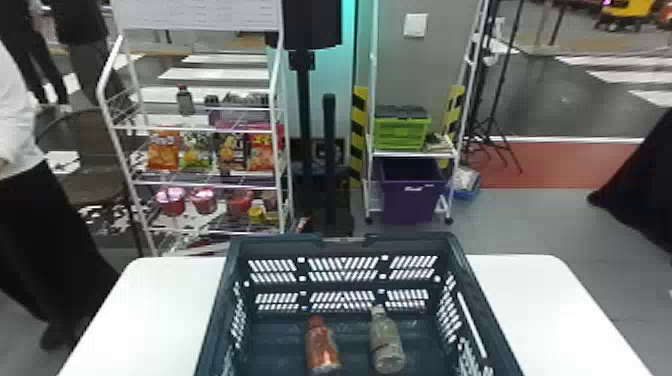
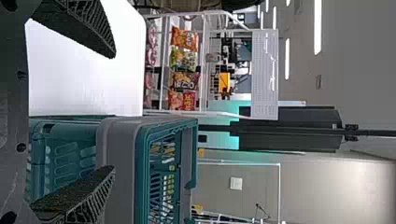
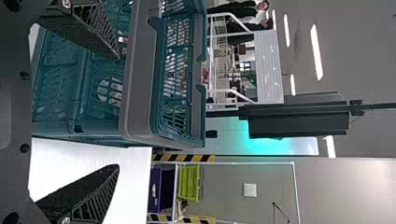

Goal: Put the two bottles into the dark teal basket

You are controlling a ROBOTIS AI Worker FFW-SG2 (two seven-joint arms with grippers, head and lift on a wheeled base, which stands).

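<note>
The left gripper (image 2: 113, 112) has its two black fingers wide apart, with nothing in them. In its own wrist view, one finger is in front of the white table (image 1: 140, 300) and the other is in front of the basket (image 1: 425, 245). The right gripper (image 3: 118, 112) is wide open too, and it holds nothing. In its wrist view, one finger is in front of the basket and the other is in front of the table.

The basket is dark teal, with lots of little slots in its walls, and it sits on the table. Both bottles are inside it, side by side, with a gap between them. The orange-red bottle (image 1: 322, 347) is on the left and the gray-green bottle (image 1: 386, 345) is on the right. The gray-green one has a dark mark on its side. I can't read a label on either one.

Past the table, on the left, is a white rack (image 1: 107, 82). It has a small bottle with a dark cap (image 1: 185, 101) up high, then bright snack bags (image 1: 162, 150) with big pictures and letters on them, and pink tubs (image 1: 170, 200) lower down. The board (image 1: 195, 15) on top has rows of marks too small to read. Over to the right, a green crate (image 1: 402, 132) sits above a purple bin (image 1: 410, 202) with a little white mark on its front.
</note>
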